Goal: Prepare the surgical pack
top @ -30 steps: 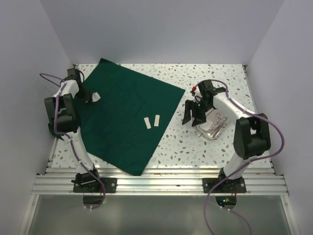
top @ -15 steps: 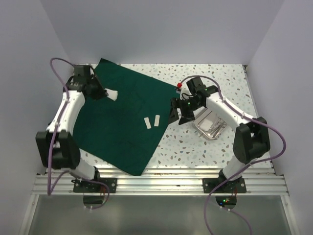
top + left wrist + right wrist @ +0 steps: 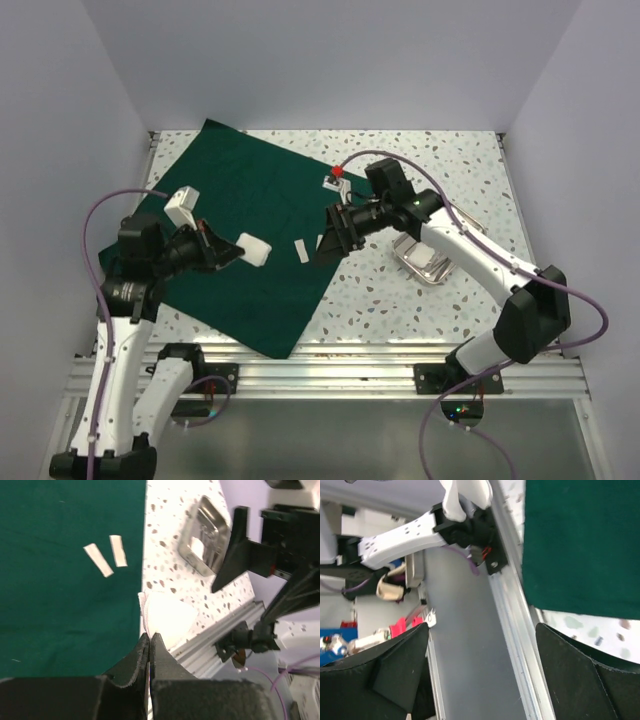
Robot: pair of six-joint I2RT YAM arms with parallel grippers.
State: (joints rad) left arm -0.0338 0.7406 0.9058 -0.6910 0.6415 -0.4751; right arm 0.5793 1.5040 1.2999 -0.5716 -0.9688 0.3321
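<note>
Early stage, by the look of it. The dark green cloth (image 3: 250, 200) lies spread flat on the left of the tabletop (image 3: 450, 170), with two white strips (image 3: 97, 560) on it near its right edge. Your left end effector (image 3: 150, 639) is pinched tight on the edge of a white pad (image 3: 167, 620), held above the cloth. Your right end effector (image 3: 333, 238) hangs spread wide and empty over the cloth's right edge. The steel tray (image 3: 194, 527) sits on bare tabletop beside the cloth. Nothing is folded yet.
</note>
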